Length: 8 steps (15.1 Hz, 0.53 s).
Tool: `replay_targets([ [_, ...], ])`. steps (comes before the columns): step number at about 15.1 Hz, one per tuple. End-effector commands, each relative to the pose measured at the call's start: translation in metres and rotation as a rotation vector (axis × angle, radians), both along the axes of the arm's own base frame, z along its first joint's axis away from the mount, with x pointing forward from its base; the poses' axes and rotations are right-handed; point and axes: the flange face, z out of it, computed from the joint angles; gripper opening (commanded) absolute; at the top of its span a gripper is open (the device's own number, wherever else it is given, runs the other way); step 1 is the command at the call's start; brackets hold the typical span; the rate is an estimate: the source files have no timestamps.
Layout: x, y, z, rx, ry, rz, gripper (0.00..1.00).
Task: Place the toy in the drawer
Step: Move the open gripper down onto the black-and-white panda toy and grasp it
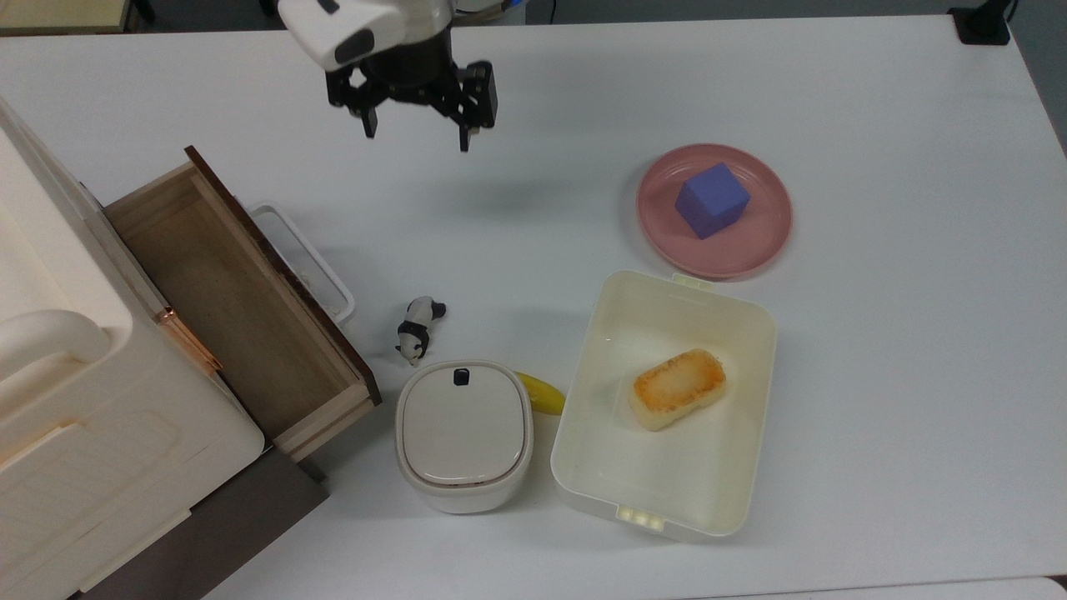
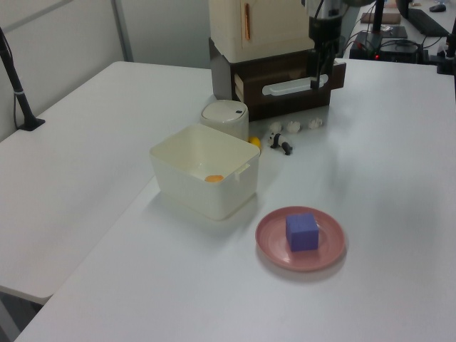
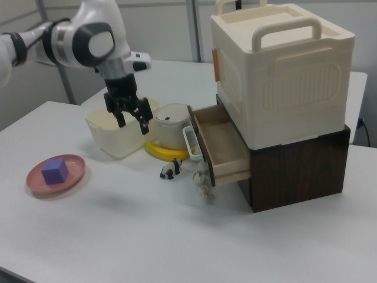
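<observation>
- White desk (image 1: 875, 350) carries everything, with a cream cabinet (image 3: 283, 71) on a dark brown base at the top view's left
- drawer (image 1: 225, 292) stands pulled out from the cabinet, its light-wood inside bare, dark front panel and white loop handle (image 1: 304, 258) facing the desk
- toy (image 1: 419, 328), a small black-and-white panda, lies on the desk just beside the handle and close to the lidded cream container (image 1: 463, 433); in the right view it sits at (image 3: 170, 171), in front of the drawer
- pincer (image 1: 415, 137) hangs above the desk near the top view's upper edge, well apart from the toy, fingers spread wide and holding nothing; in the right view it is at (image 3: 132, 122)
- yellow banana (image 1: 540, 392) peeks out between the container and the cream tub (image 1: 583, 400), which holds a browned bread piece (image 1: 677, 387)
- purple cube (image 1: 711, 200) rests on a pink plate (image 1: 767, 237) beyond the tub
</observation>
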Motion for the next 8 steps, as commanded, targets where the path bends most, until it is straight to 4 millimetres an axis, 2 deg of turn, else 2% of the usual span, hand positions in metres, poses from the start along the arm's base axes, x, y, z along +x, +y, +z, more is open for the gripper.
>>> replay_targets([
  [1, 0.007, -0.004, -0.04, 0.009, -0.033, -0.015, 1.0],
  [4, 0.022, 0.004, -0.075, -0.002, -0.053, -0.002, 1.0],
  [8, 0.043, -0.003, -0.122, -0.068, -0.09, 0.033, 0.97],
])
